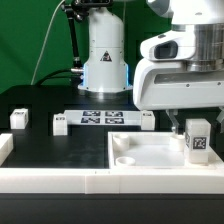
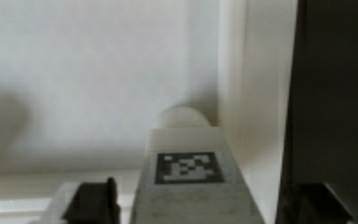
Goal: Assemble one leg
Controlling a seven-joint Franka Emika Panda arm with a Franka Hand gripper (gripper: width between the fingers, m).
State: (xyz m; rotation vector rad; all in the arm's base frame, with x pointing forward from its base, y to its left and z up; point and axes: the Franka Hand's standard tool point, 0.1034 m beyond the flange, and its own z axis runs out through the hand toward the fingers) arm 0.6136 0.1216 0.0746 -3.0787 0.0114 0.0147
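Gripper [image 1: 194, 124] poised over the tabletop piece, its fingers [image 2: 98, 200] on either side of one leg [image 1: 197, 140]. The wrist view shows a gap on each side of the post, so the pads are not yet pressing on it. This leg stands upright in the white tray-like tabletop [image 1: 140, 150], near that piece's corner on the exterior view's right, its square marker tag facing the camera. One round corner socket [image 2: 185, 116] lies just beyond the leg's foot.

Legs, four in all: the one at the gripper and three more [image 1: 18, 119] [image 1: 60, 123] [image 1: 147, 121] lying in a row on the table, well apart from it. The marker board [image 1: 103, 119] lies flat between the second and third.

Surface: a matt black table [image 1: 40, 100], bounded in the foreground by a white raised rail [image 1: 50, 181]. Behind stand the arm's white base [image 1: 103, 60], a dark cable [image 1: 45, 40] and a green backdrop.
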